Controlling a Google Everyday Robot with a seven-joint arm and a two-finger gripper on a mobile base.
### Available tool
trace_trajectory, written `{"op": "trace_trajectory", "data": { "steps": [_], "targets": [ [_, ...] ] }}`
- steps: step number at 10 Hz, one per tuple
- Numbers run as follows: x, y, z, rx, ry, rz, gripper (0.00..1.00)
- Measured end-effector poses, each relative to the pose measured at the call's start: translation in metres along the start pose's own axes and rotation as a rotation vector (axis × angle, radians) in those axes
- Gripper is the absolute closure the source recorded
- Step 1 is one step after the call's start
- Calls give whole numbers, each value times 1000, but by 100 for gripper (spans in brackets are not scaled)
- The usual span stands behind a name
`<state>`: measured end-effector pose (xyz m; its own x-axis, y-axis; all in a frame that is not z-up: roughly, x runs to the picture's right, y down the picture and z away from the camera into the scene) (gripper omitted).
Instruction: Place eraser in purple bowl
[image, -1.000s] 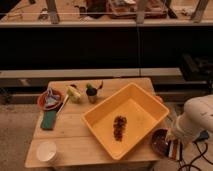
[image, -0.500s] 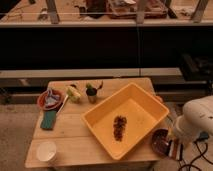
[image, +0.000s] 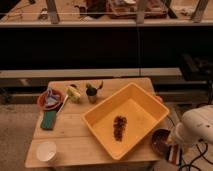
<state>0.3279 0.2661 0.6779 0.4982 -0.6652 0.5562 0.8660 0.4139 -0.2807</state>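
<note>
The purple bowl (image: 161, 142) sits at the table's front right corner, just off the yellow tray (image: 150, 107). My white arm (image: 199, 126) reaches in from the right. The gripper (image: 173, 149) points down at the bowl's right rim and is shut. A small dark block with pale stripes, the eraser (image: 173, 155), shows at its tip, apparently held between the fingers, by the bowl's right edge. Whether the eraser touches the bowl I cannot tell.
A brown lumpy cluster (image: 119, 127) lies in the tray. On the left are an orange-red dish (image: 49, 99), a teal block (image: 48, 120) and a white cup (image: 47, 151). A yellow-green object (image: 73, 93) and a small dark pot (image: 92, 93) stand at the back.
My arm has dropped slightly lower beside the purple bowl. Everything on the table stays where it was.
</note>
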Motion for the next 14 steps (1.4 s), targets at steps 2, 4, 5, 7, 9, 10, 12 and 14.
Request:
{"op": "trace_trajectory", "data": {
  "steps": [2, 4, 5, 7, 9, 10, 12, 14],
  "targets": [
    [-1, -7, 0, 25, -13, -18, 100],
    [-3, -21, 2, 51, -29, -39, 100],
    [-4, -25, 4, 57, -37, -46, 100],
    [-8, -35, 10, 54, -59, -71, 85],
    [-9, -41, 14, 51, -68, -85, 67],
    [-9, -46, 15, 51, -70, -94, 54],
    [-9, -53, 17, 49, -73, -108, 36],
    [-7, -59, 18, 48, -75, -121, 20]
  ]
}}
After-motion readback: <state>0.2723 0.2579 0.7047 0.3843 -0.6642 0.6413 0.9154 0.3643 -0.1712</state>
